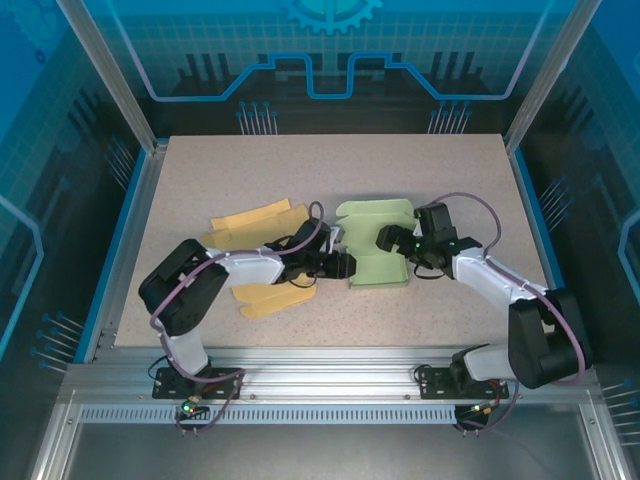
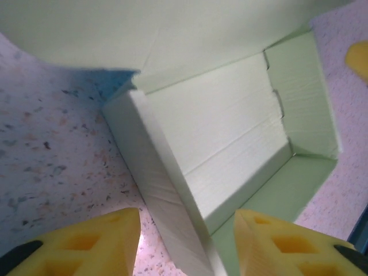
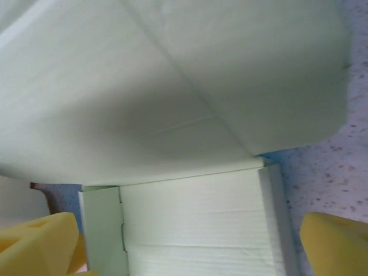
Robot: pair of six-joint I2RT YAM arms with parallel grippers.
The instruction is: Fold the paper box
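The pale green paper box (image 1: 380, 271) lies in the middle of the table, its lid flap (image 1: 375, 213) raised at the far side. My left gripper (image 1: 346, 265) is at the box's left wall. In the left wrist view that folded wall (image 2: 167, 195) runs between my yellow fingertips (image 2: 92, 241), with a gap on both sides; the left gripper (image 2: 187, 247) is open. My right gripper (image 1: 390, 240) hangs over the box's far right part. In the right wrist view the right gripper (image 3: 190, 247) stands wide open over the box floor (image 3: 195, 218), under the lid flap (image 3: 172, 75).
Flat yellow cardboard pieces lie left of the box, one at the back (image 1: 250, 220) and one nearer the front (image 1: 275, 298). The speckled table (image 1: 330, 160) has blue rails and glass walls on three sides.
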